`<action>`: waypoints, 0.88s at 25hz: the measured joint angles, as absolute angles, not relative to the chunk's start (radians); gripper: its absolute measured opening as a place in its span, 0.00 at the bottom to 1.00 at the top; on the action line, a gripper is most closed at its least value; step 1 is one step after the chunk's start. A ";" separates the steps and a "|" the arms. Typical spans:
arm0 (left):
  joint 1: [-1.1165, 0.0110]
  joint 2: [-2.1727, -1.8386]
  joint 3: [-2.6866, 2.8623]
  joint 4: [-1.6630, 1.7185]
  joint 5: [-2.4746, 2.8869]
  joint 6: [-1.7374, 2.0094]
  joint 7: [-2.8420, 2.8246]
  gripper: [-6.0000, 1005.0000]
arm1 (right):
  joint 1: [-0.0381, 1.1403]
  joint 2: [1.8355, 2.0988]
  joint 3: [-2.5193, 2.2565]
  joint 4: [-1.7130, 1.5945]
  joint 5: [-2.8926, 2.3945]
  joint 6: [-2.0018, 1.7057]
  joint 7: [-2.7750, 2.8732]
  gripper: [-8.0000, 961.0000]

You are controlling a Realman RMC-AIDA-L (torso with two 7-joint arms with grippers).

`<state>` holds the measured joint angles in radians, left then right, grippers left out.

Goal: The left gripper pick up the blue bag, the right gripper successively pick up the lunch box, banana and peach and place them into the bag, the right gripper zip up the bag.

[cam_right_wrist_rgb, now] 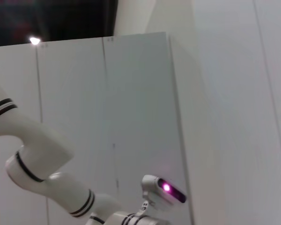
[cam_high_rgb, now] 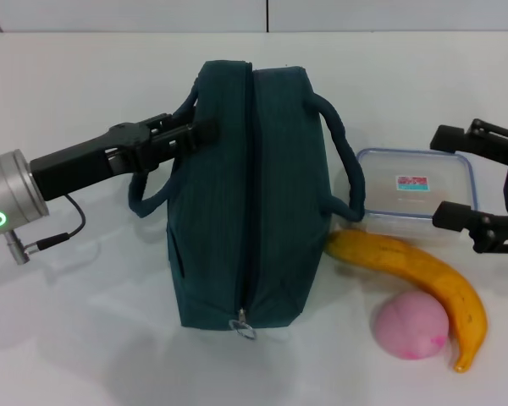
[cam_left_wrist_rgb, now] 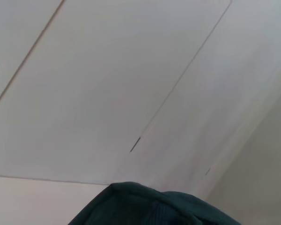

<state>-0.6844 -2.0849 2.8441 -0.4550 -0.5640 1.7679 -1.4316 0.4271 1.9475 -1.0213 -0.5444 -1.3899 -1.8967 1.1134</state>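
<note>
The blue bag [cam_high_rgb: 250, 194] stands upright in the middle of the white table, its top zipper closed with the pull [cam_high_rgb: 243, 323] at the near end. My left gripper [cam_high_rgb: 190, 131] reaches in from the left and is closing on the bag's left handle. The bag's top edge [cam_left_wrist_rgb: 145, 206] also shows in the left wrist view. To the bag's right lies the clear lunch box [cam_high_rgb: 406, 190] with a blue rim. My right gripper [cam_high_rgb: 454, 178] is open, held above the table near the box's right end. A banana [cam_high_rgb: 415, 271] and a pink peach [cam_high_rgb: 411, 326] lie in front of the box.
The bag's right handle [cam_high_rgb: 343, 161] leans toward the lunch box. The banana's stem end touches the bag's right side. The right wrist view shows wall panels, a white arm segment [cam_right_wrist_rgb: 42, 154] with black bands and a camera with a glowing pink light.
</note>
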 joint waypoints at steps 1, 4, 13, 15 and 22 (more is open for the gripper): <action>-0.685 -2.084 2.844 -0.453 -0.564 1.764 -1.433 0.86 | 0.422 1.949 -1.017 -0.543 -1.391 -1.894 1.110 0.84; -0.688 -2.084 2.845 -0.451 -0.565 1.760 -1.434 0.74 | 0.402 1.955 -1.013 -0.541 -1.392 -1.873 1.107 0.84; -0.690 -2.081 2.844 -0.411 -0.563 1.761 -1.356 0.60 | 0.339 1.952 -0.979 -0.539 -1.393 -1.796 1.105 0.83; -0.684 -2.081 2.844 -0.407 -0.559 1.762 -1.333 0.59 | 0.330 1.942 -0.974 -0.534 -1.401 -1.780 1.104 0.83; -0.661 -2.082 2.844 -0.406 -0.580 1.766 -1.285 0.35 | 0.320 1.903 -0.958 -0.516 -1.524 -1.757 1.112 0.83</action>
<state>-0.6605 -2.0824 2.8439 -0.4061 -0.5799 1.7658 -1.2846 0.3196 1.9031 -0.9581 -0.5161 -1.5244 -1.7574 1.1123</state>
